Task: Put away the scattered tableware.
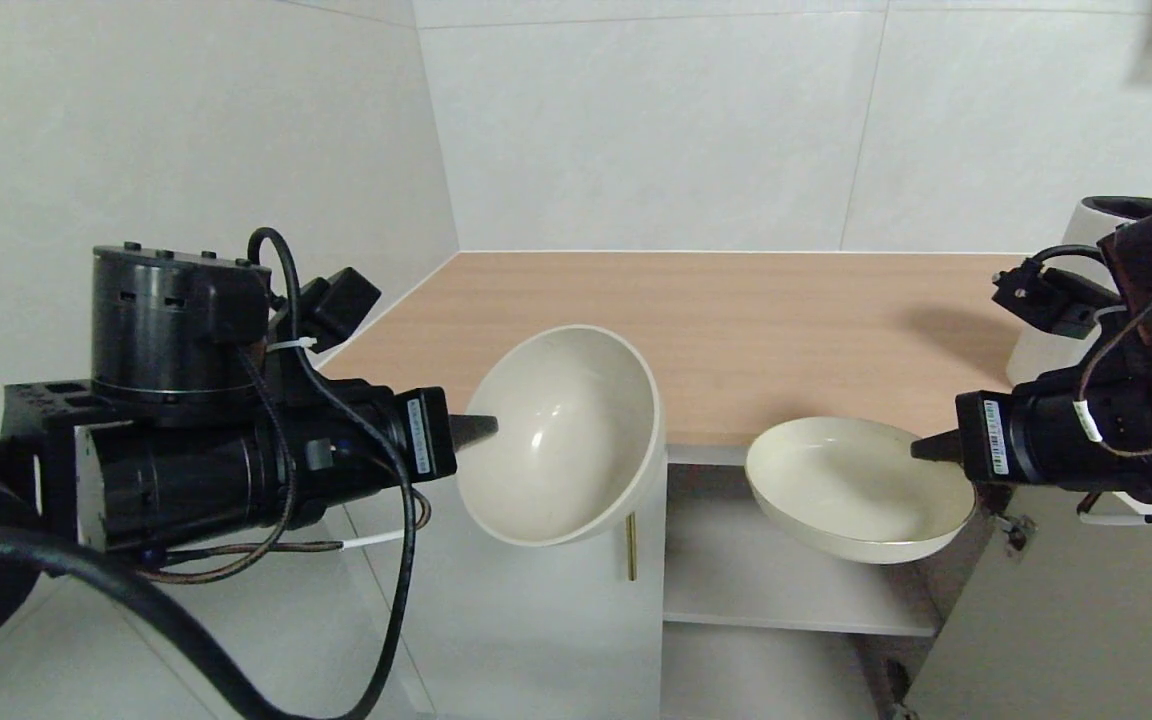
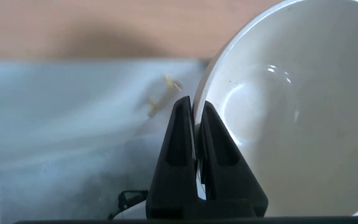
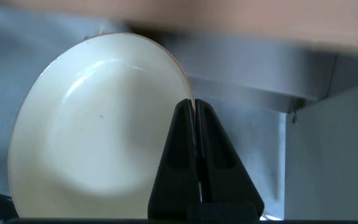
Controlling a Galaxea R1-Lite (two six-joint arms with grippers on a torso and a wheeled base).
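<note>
My left gripper (image 1: pixel 484 428) is shut on the rim of a deep cream bowl (image 1: pixel 561 435), held tilted in the air in front of the counter edge. The left wrist view has the rim pinched between the black fingers (image 2: pixel 194 118), the bowl (image 2: pixel 291 106) beyond them. My right gripper (image 1: pixel 926 447) is shut on the rim of a shallow cream plate (image 1: pixel 851 490), held over the open cabinet. The right wrist view shows its fingers (image 3: pixel 194 115) clamping the plate (image 3: pixel 98 118) edge.
A wooden countertop (image 1: pixel 736 320) runs back to the white tiled wall. Below it an open cabinet shows a white shelf (image 1: pixel 786 590), with its door (image 1: pixel 1056 620) swung out at right. A white container (image 1: pixel 1066 330) stands on the counter's right end. A brass handle (image 1: pixel 630 545) is on the closed cabinet front.
</note>
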